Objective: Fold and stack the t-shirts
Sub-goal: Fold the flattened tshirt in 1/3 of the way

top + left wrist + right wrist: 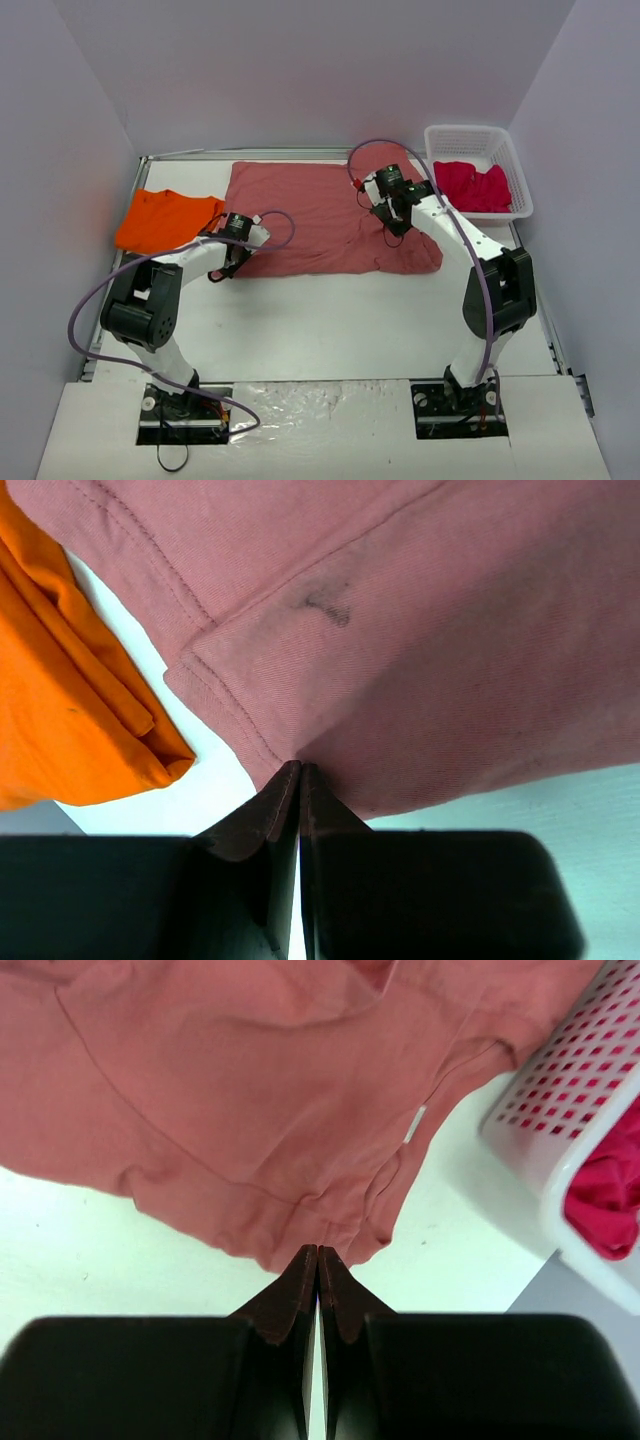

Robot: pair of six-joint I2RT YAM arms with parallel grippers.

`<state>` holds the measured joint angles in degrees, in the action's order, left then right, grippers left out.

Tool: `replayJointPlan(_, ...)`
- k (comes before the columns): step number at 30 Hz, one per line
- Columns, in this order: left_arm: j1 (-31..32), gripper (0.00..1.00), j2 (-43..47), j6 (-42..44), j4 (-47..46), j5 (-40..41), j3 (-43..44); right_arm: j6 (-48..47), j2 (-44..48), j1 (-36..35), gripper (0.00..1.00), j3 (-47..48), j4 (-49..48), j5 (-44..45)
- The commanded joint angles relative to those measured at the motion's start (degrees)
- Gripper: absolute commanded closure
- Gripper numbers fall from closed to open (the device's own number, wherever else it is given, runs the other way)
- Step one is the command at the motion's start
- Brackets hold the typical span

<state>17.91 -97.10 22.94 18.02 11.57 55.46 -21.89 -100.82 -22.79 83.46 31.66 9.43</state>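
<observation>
From above, the brick-red shirt [320, 215] lies spread across the far middle of the table [330, 320], its right end rumpled; the orange shirt [165, 220] lies at the left, its edge just beside the red one; the crimson-pink shirt [475, 185] sits in a white basket [520, 180] at the far right corner. The left gripper [224, 270] is down at the red shirt's near left corner; the right gripper [400, 225] is over its right part, near the basket.

On the left wrist, the left gripper [300, 770] has its fingers pressed together with no gap, pinching the near edge of the brick-red shirt [450, 630], whose cloth draws to a point at the tips; a small dark smudge [330, 608] marks the cloth beside a stitched hem; the orange shirt [60, 710] lies folded at the left, with a strip of table [500, 800] showing between and below.

On the right wrist, the right gripper [318, 1253] is likewise closed tight, its tips empty, high above the bunched hem of the brick-red shirt [250, 1090]; a small white label [414, 1124] shows on the cloth; the basket [560, 1090] stands at the right, apart from the shirt, with the crimson-pink shirt [610, 1195] inside it; bare table [100, 1230] lies at the left.
</observation>
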Motion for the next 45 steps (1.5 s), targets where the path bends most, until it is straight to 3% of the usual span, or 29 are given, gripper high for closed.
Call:
replayJointPlan(1, -0.51, 0.98, -0.8, 1.32, 2.9, -1.03, 1.05, 1.76, 3.52, 0.64, 1.0, -3.9, 1.04, -0.29)
replayJointPlan(15, -2.0, 0.98, -2.39, 0.18, 7.47, -2.79, 3.69, 1.06, 1.68, 5.2, 1.0, -13.23, 3.14, -1.69)
replayJointPlan(22, -1.92, 0.98, -2.22, -0.53, 8.26, -2.43, 4.3, -1.4, -6.13, 10.91, 1.0, -10.25, 2.62, -5.39)
replayJointPlan(30, -1.92, 0.98, -1.95, -0.97, 9.93, -2.17, 5.09, -2.37, -12.03, 12.68, 1.0, -9.46, 2.53, -4.6)
replayJointPlan(45, -2.62, 0.97, -3.62, -0.53, 10.63, -0.76, 5.62, -5.18, -15.29, 19.62, 1.0, -9.54, 2.18, -2.57)
